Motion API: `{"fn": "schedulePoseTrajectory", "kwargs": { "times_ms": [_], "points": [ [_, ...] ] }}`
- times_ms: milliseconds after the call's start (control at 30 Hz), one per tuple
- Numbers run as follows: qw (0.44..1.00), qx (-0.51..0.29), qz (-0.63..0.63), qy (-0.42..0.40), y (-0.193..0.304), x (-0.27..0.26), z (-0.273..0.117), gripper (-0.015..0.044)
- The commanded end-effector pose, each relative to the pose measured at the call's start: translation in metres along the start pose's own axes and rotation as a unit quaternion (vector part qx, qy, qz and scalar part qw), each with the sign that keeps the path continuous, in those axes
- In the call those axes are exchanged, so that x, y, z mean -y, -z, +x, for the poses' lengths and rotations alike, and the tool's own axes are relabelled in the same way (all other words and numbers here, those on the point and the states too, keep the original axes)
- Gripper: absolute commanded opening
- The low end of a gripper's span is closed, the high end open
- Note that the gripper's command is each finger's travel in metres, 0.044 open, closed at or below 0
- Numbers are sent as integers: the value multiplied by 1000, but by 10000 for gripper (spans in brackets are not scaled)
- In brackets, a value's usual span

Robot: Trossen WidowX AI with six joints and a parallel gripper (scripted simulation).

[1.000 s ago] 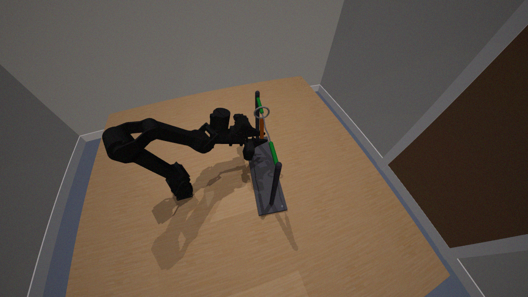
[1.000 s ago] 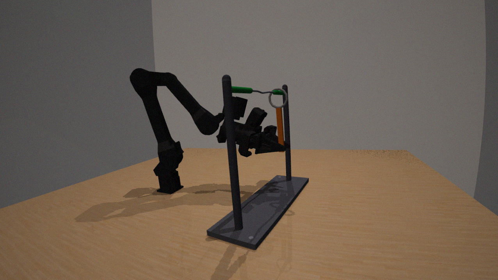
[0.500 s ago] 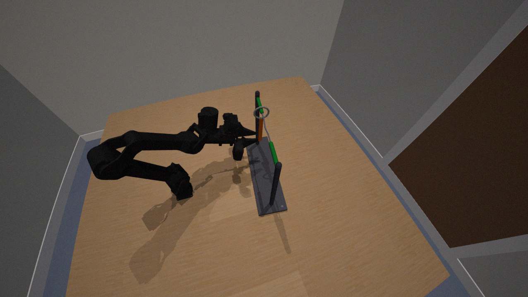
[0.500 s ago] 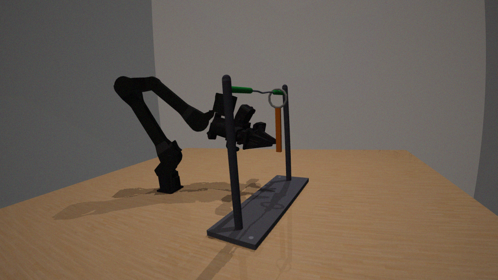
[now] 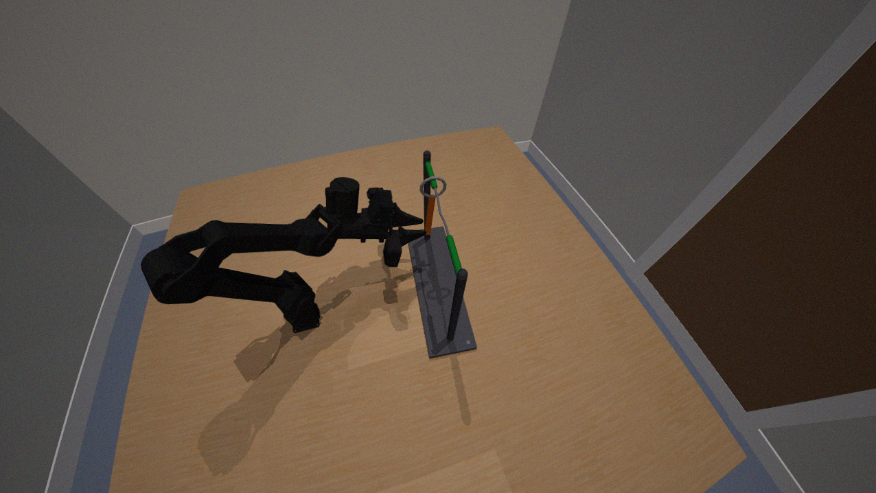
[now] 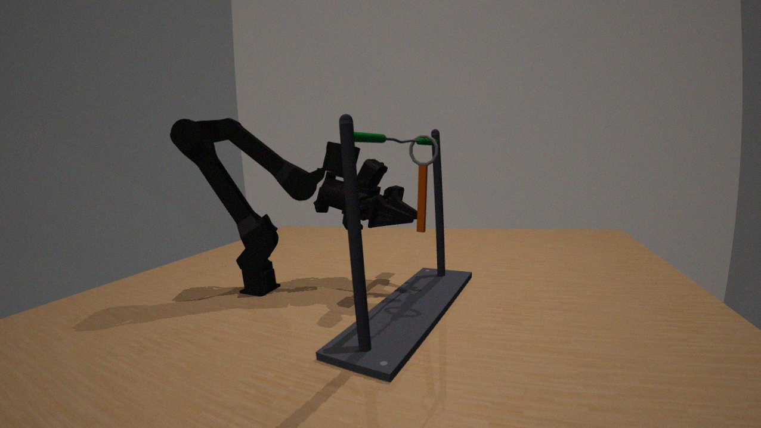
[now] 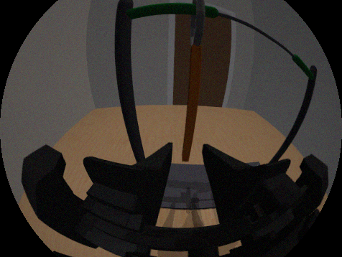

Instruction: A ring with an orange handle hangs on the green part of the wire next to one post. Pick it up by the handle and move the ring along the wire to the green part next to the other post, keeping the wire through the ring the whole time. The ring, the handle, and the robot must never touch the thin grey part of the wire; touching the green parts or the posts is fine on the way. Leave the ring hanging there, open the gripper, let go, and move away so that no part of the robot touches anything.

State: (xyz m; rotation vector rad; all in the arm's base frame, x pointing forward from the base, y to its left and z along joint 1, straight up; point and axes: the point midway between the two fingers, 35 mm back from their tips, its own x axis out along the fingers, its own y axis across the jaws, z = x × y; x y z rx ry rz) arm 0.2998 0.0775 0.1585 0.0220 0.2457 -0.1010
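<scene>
The ring (image 5: 445, 187) (image 6: 410, 150) (image 7: 198, 29) hangs on the far green part (image 5: 430, 168) (image 7: 158, 9), with the wire through it, near that part's inner end. Its orange handle (image 5: 430, 214) (image 6: 421, 198) (image 7: 192, 82) hangs down close to upright. My gripper (image 5: 425, 226) (image 6: 416, 214) (image 7: 187, 147) is open at the handle's lower part, on the arm's side. In the wrist view the handle's lower end shows between the spread fingertips, with a gap on both sides. Whether the tips reach around it in depth is hard to tell.
The thin grey wire (image 6: 398, 140) (image 7: 273, 39) runs to the near green part (image 5: 453, 252) (image 6: 370, 137). The far post (image 6: 438, 213) (image 7: 123, 54) and near post (image 5: 456, 306) (image 6: 353, 239) stand on the dark base (image 5: 462, 318) (image 6: 425, 303).
</scene>
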Motion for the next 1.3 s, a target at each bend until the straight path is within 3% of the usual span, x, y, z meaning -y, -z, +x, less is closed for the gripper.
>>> {"fn": "schedulePoseTrajectory", "kwargs": {
  "times_ms": [0, 133, 367, 500, 1267],
  "points": [
    [1000, 0, 3, 3, 0, 1, 0, 160],
    [1000, 0, 3, 3, 0, 1, 0, 160],
    [1000, -2, 0, 0, 0, 0, -45, 344],
    [1000, -1, 0, 0, 0, 1, -50, 440],
    [1000, -1, 0, 0, 0, 1, -50, 440]
  ]
}}
